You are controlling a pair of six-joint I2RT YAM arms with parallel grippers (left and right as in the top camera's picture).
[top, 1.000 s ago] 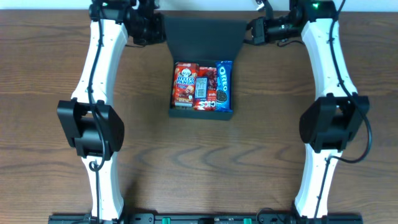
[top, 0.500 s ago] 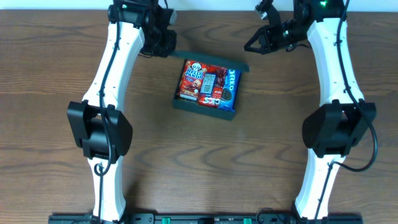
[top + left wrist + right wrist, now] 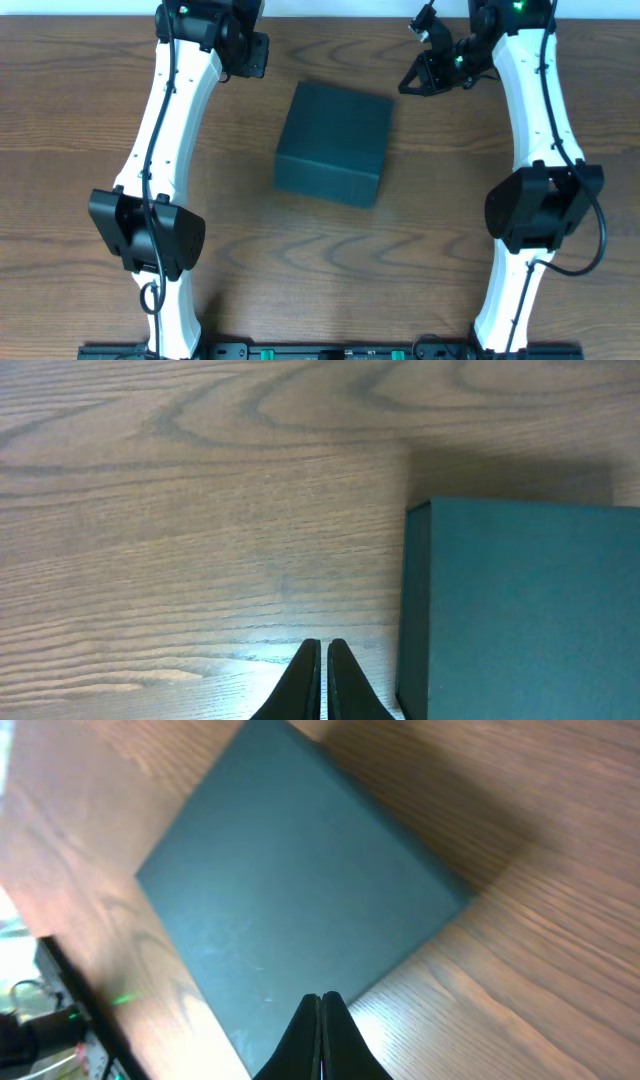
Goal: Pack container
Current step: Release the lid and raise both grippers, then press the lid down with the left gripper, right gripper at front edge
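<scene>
The container (image 3: 333, 142) is a dark teal box lying in the middle of the table with its flap lid shut, so its contents are hidden. It fills the right of the left wrist view (image 3: 520, 610) and the middle of the right wrist view (image 3: 300, 890). My left gripper (image 3: 258, 55) is shut and empty, up beyond the box's far left corner, apart from it; its fingertips (image 3: 322, 648) show over bare wood. My right gripper (image 3: 408, 84) is shut and empty, just off the box's far right corner; its fingertips (image 3: 321, 1000) show above the lid's edge.
The wooden table (image 3: 90, 140) runs to a pale wall strip along the far edge. Both white arms reach up the table's sides from mounts at the near edge. Nothing else lies on the wood.
The lid has come down from standing open to fully shut, hiding the snack packets. The box has ended up slightly turned. Both grippers have drawn back from the lid.
</scene>
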